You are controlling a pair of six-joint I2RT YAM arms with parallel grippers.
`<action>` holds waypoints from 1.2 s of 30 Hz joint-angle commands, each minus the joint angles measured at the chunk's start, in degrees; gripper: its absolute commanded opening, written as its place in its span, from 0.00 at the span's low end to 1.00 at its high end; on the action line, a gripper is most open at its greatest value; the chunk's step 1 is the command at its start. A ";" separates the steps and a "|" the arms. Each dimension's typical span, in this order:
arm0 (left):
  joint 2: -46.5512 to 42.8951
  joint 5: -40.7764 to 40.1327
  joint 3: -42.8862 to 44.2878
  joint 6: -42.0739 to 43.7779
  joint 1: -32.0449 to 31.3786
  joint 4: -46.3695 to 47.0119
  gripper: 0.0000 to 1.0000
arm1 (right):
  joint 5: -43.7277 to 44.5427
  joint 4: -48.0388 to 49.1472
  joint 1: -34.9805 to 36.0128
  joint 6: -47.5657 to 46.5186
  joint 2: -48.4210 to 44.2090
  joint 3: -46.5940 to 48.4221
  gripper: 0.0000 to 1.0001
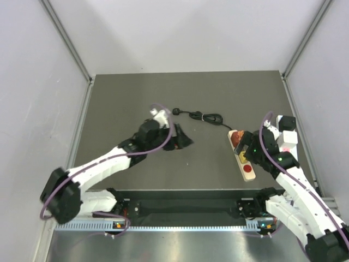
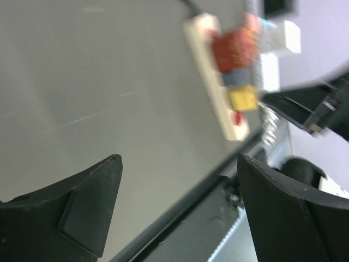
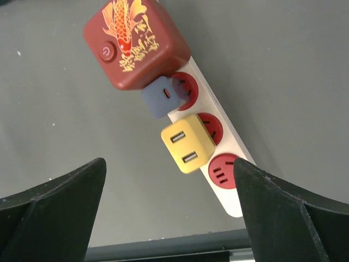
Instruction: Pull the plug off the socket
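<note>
The power strip (image 3: 203,93) lies on the right side of the table (image 1: 136,98), right in front of our right gripper (image 3: 169,164), which is spread wide and empty. The left gripper (image 2: 180,158) is spread and empty too, well apart mid-table. Three plugs sit in the strip: a fat red koi cube (image 3: 136,46), a small blue-grey plug (image 3: 161,98) and a yellow USB charger (image 3: 188,143), all looking like hard, light, smooth plastic, so probably a bit slippery. We'd pinch whichever one we're after across its flat sides and pull straight out, and we'd expect the light strip to lift with it unless it's pinned.

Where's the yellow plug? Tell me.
In the right wrist view, the yellow plug sits mid-frame on the power strip, between the blue plug and the empty end socket.
</note>
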 commanded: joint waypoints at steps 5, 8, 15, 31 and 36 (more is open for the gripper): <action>21.82 0.27 15.24 2.35 -14.26 13.98 0.88 | 2.09 1.98 -0.46 -2.72 4.57 4.68 1.00; 29.21 1.76 17.72 -0.27 -16.55 19.06 0.81 | 3.06 1.72 -0.55 -3.68 5.45 5.11 0.99; 42.68 8.79 22.20 -5.65 -18.31 34.02 0.63 | 6.31 -2.23 -0.55 -3.87 3.00 6.79 0.98; 52.54 -6.92 43.29 -0.37 -24.46 9.25 0.56 | 16.16 -12.52 -8.36 -1.30 1.41 12.94 1.00; 53.77 -14.57 47.34 0.07 -27.80 2.75 0.55 | 9.68 -9.28 -16.62 -8.05 2.03 14.17 0.92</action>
